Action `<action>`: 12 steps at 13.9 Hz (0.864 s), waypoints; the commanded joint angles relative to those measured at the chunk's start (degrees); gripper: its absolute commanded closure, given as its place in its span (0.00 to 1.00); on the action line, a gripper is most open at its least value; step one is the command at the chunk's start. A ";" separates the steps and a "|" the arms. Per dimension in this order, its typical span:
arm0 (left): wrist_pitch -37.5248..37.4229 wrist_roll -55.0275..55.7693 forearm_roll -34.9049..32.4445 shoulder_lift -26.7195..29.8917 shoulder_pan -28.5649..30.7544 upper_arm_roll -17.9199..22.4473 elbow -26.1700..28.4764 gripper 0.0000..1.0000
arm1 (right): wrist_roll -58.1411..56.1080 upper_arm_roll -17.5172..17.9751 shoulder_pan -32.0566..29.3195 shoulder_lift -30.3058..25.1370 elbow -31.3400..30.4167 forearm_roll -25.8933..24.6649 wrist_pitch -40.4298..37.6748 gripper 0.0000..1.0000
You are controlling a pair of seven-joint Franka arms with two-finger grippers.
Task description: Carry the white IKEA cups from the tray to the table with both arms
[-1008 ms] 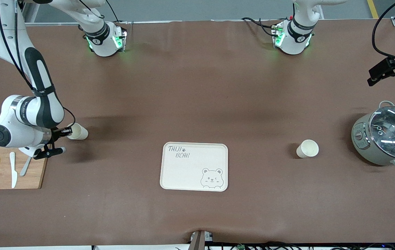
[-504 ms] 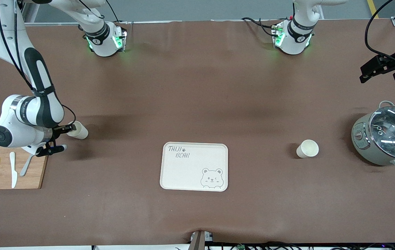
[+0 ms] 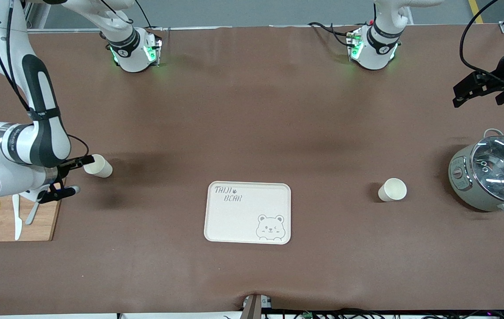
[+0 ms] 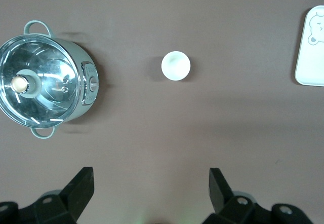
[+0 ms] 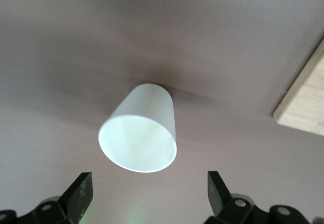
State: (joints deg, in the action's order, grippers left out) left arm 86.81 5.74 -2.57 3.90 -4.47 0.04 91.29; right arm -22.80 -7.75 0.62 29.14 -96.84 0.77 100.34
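One white cup (image 3: 98,166) (image 5: 139,135) stands upright on the brown table toward the right arm's end. My right gripper (image 3: 74,176) (image 5: 149,193) is open just beside it, its fingers clear of the cup and holding nothing. The other white cup (image 3: 392,189) (image 4: 175,65) stands upright between the bear tray and the pot. My left gripper (image 3: 477,94) (image 4: 151,188) hangs open and empty high over bare table at the left arm's end, looking down on that cup and the pot.
A cream bear tray (image 3: 247,212) (image 4: 311,46) lies mid-table. A grey-green pot with a glass lid (image 3: 493,175) (image 4: 43,87) stands at the left arm's end. A wooden cutting board (image 3: 41,223) (image 5: 304,107) with lemon slices and a white knife lies under the right arm.
My right gripper has opened, let go of its cup and risen a little. The left gripper has shifted a little further into the front view.
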 commanded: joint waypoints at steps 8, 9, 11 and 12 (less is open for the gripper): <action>2.39 -0.91 0.02 -0.56 0.07 -0.83 0.55 0.00 | 8.21 0.10 -0.09 -0.23 19.21 -1.21 -16.23 0.00; 2.40 -0.82 0.11 -0.47 -0.01 -0.83 0.47 0.00 | 8.55 0.19 -0.10 -0.75 19.92 -0.86 -16.14 0.00; 2.83 -0.82 0.02 -0.56 -0.19 -1.01 0.29 0.00 | 8.12 0.01 -0.01 -1.37 20.19 -1.30 -15.53 0.00; 3.27 -0.82 0.11 -0.56 -0.01 -1.09 0.46 0.00 | 8.21 0.27 -0.44 -1.37 21.24 -0.77 -15.35 0.00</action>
State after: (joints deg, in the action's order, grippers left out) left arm 89.16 5.74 -2.57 2.79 -4.57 -0.73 91.64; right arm -15.67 -8.25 1.06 28.58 -76.74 0.28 85.25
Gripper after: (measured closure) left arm 0.000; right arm 0.000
